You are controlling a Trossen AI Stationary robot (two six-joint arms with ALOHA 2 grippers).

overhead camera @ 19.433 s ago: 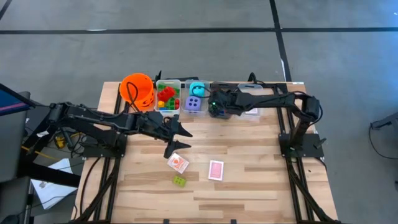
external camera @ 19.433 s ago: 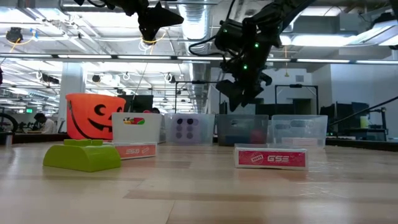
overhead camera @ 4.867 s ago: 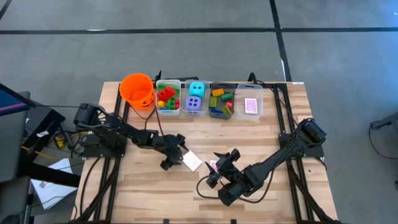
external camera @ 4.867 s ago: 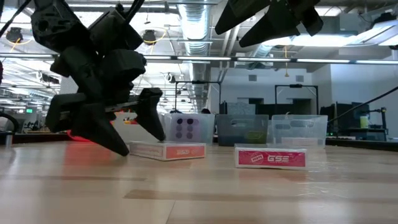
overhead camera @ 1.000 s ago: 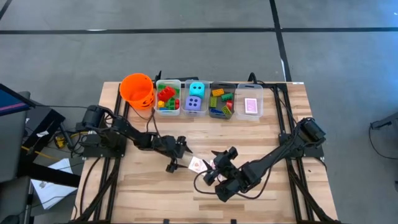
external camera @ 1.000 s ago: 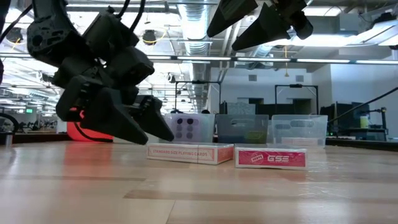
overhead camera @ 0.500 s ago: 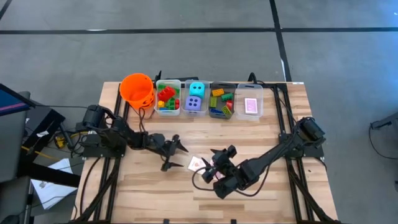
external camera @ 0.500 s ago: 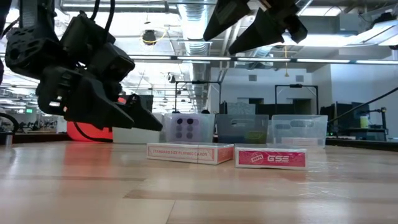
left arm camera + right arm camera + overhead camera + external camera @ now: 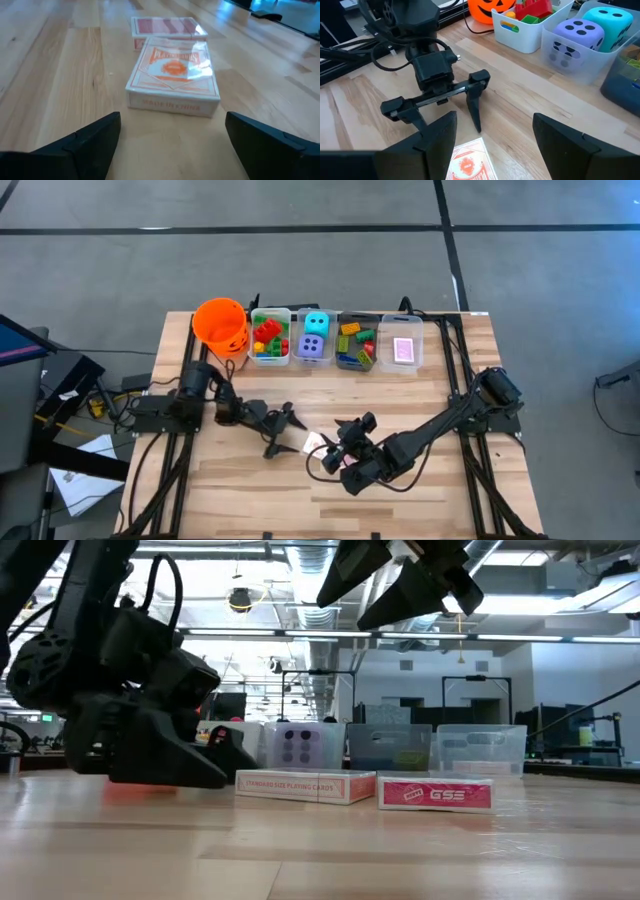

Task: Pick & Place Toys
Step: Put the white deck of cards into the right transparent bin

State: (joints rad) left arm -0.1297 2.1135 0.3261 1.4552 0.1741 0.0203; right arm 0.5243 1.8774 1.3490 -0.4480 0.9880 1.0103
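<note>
Two toys lie flat on the table, side by side: a white-and-orange card box [image 9: 172, 75] [image 9: 315, 443] and a red card box [image 9: 167, 27] [image 9: 435, 793]. My left gripper [image 9: 170, 135] [image 9: 288, 434] is open, low over the table, just left of the white-and-orange box, its fingers pointing at it. My right gripper [image 9: 495, 145] [image 9: 335, 445] hangs open above both boxes, well clear of them [image 9: 385, 580]. More bricks, dice and a card box sit in the bins at the far edge.
Along the far edge stand an orange pumpkin bucket [image 9: 220, 323] and several clear bins: bricks [image 9: 268, 337], dice [image 9: 314, 337], more bricks [image 9: 355, 345], a card box [image 9: 402, 350]. Bare wood stretches along the near edge [image 9: 250, 500].
My left gripper has sunk toward the table top and drawn a little back toward the left edge, its fingers tipping nearer to level; it stays open. The red card box lies where it was; the white-and-orange one has moved right, nearer to it.
</note>
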